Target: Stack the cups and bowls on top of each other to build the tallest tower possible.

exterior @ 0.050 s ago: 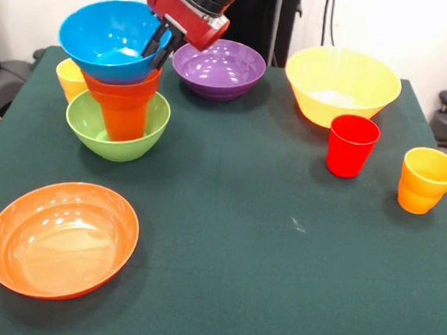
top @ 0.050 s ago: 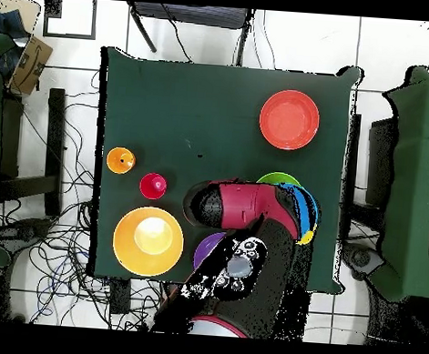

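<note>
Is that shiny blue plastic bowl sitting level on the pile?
Tipped. The blue plastic bowl leans leftward atop the orange cup, gripper at its rim.

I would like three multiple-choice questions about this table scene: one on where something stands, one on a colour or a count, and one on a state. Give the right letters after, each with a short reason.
1. Where does the red cup stand?
A. In front of the big yellow bowl
B. Inside the purple bowl
C. On the wide shallow orange bowl

2. What colour is the bowl at the top of the tower?
A. Purple
B. Blue
C. Red

3. What does the green bowl hold?
A. Nothing
B. The red cup
C. An orange cup, mouth up

Answers:
1 A: the front view shows it on the cloth just before that bowl.
2 B: the blue bowl sits highest, with the gripper at its rim.
3 C: the cup widens upward from inside the bowl.
</note>
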You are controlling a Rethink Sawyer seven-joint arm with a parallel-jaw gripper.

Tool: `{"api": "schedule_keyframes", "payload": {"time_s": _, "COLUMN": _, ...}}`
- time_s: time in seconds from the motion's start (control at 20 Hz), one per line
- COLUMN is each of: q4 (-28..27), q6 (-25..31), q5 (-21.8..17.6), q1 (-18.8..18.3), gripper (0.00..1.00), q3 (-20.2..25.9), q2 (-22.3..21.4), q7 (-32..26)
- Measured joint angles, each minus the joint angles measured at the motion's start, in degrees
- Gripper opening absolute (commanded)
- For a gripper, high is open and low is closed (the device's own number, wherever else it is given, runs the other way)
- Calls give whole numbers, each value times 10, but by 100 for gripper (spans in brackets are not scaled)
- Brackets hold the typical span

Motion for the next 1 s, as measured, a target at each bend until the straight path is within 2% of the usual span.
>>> {"api": "schedule_keyframes", "payload": {"time_s": 0.5, "q4": 0, "q6": -13, "q5": 0, "q1": 0, "gripper": 0, "q3": 0, "q2": 0, "q7": 0}}
{"api": "schedule_keyframes", "payload": {"time_s": 0.55, "q4": 0, "q6": -15, "q5": 0, "q1": 0, "gripper": 100, "q3": 0, "q2": 0, "q7": 0}}
{"api": "schedule_keyframes", "payload": {"time_s": 1.0, "q4": 0, "q6": -16, "q5": 0, "q1": 0, "gripper": 100, "q3": 0, "q2": -3, "q7": 0}}
